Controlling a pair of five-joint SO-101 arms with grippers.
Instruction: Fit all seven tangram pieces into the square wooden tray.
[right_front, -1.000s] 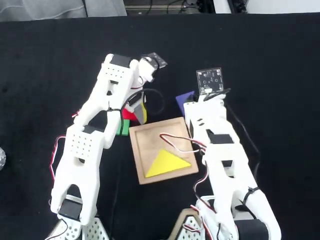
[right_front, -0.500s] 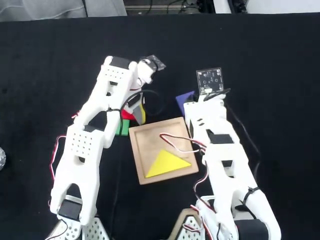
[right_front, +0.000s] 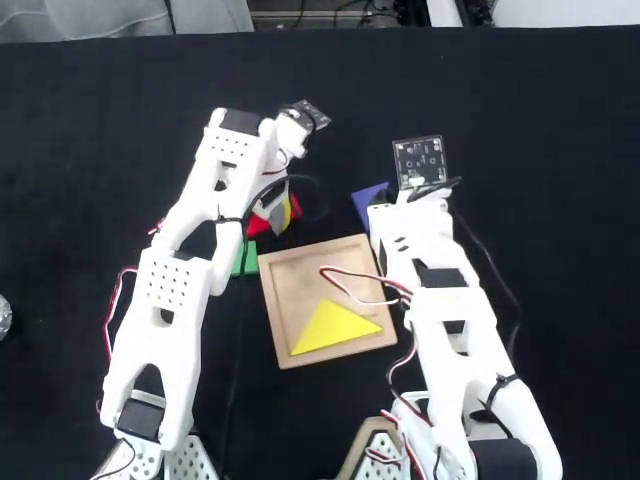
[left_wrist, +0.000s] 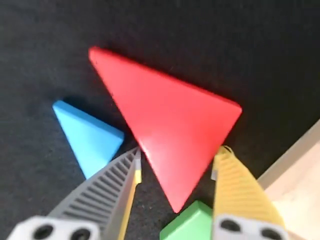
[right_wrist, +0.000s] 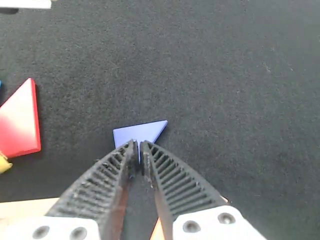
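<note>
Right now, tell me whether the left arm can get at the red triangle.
Probably yes. The left tool is open with a finger on each side of the red triangle, and nothing lies over it. The blue triangle and green piece sit beside it.

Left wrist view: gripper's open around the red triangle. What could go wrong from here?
1. The left gripper straddles the red triangle at its tapering corner. Closing on those slanted edges may squeeze the piece out rather than hold it.
2. The light blue triangle and the green piece lie close to the fingers, so either could get nudged during the grasp.
</note>
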